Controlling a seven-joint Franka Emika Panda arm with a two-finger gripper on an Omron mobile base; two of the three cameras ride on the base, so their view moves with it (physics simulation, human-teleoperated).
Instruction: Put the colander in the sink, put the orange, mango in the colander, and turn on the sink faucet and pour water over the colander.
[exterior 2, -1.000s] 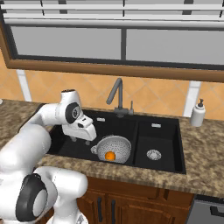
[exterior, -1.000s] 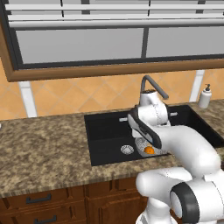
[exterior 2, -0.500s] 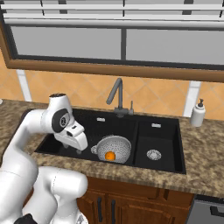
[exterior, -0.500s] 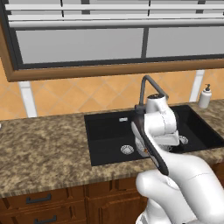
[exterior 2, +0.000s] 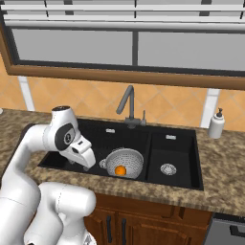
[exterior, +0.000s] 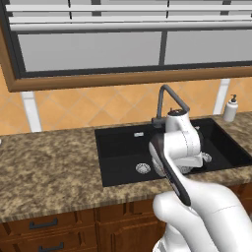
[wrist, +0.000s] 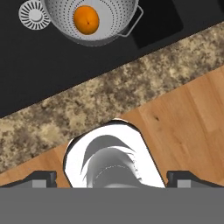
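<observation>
One orange (exterior 2: 120,170) down in colander (exterior 2: 123,161); jaws spread empty; next, seek mango with a centred grasp.

The sink (exterior 2: 95,143) is set into the worktop (exterior 2: 225,191), and the colander (exterior 2: 125,161) sits in its left basin with the orange (exterior 2: 120,170) inside it. The faucet (exterior 2: 128,103) rises from the sink's back edge between the two basins, and a soap bottle (exterior 2: 217,124) stands on the worktop right of the sink, by the back wall. In the hand view the colander (wrist: 94,17) with the orange (wrist: 86,19) lies beside a drain (wrist: 34,15), beyond the worktop's front strip (wrist: 113,94).
</observation>
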